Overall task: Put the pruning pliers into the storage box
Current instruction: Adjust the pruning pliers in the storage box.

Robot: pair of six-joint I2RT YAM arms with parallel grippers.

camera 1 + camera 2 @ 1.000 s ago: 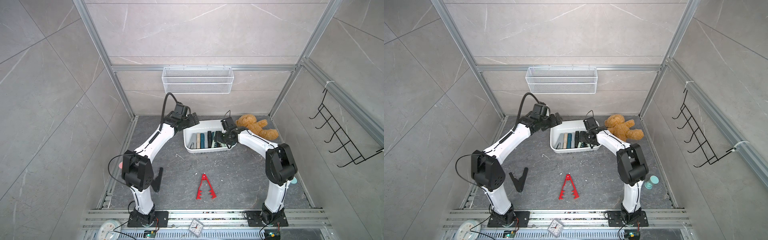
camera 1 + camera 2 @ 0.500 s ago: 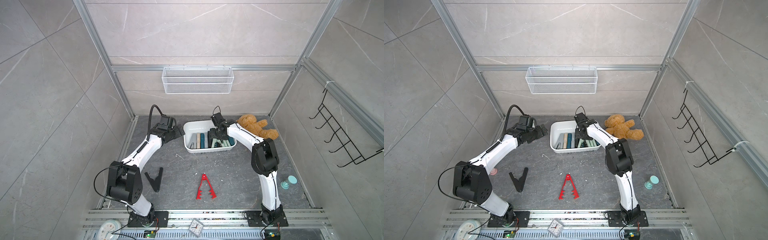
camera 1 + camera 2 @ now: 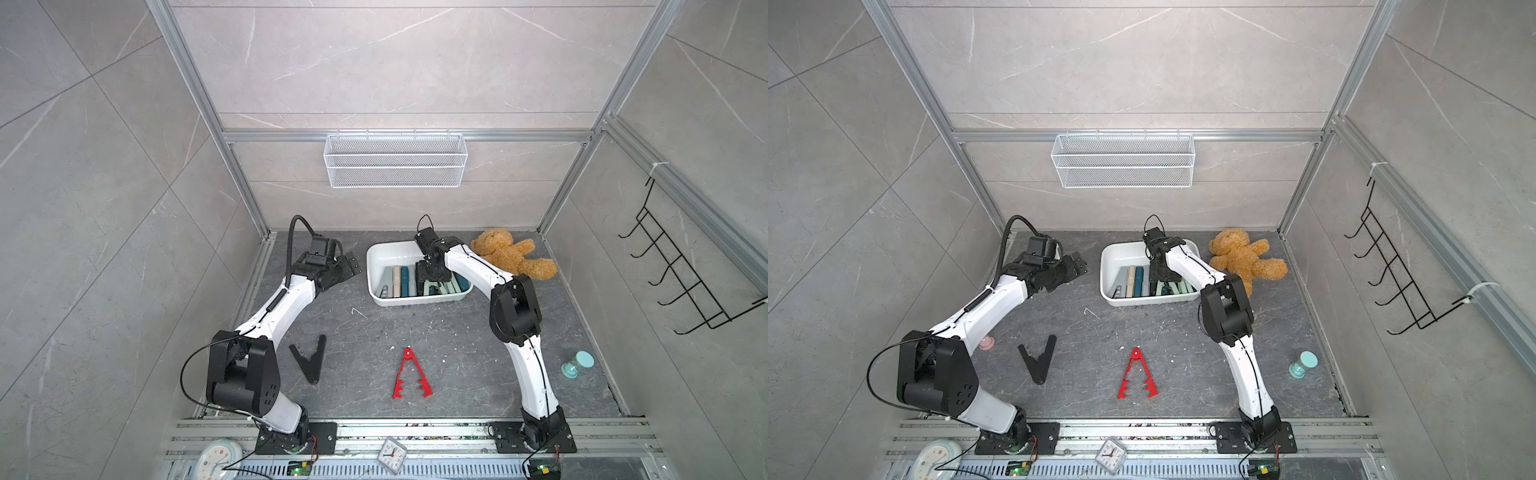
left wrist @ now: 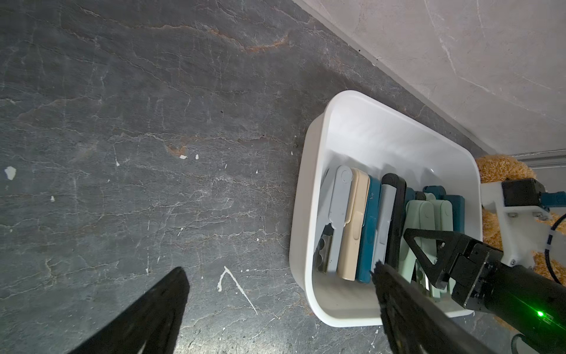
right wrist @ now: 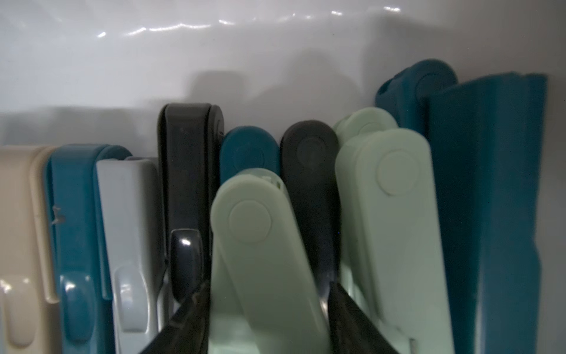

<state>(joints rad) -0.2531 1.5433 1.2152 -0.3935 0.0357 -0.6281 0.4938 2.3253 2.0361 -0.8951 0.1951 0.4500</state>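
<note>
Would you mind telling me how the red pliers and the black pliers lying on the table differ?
The red pliers have toothed arms; the black pliers' arms look plain. The red pliers' hinge points toward the box, while the black pliers' hinge points away from it. Both lie spread in a V, outside the box.

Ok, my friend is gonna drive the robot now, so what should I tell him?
Left gripper: open, empty, beside the storage box.
Right gripper: down in the box, jaws on either side of a mint green plier; can't tell if it grips.
Done: a row of pliers lies in the box.
Left to do: black pliers and red pliers on the floor.
</note>
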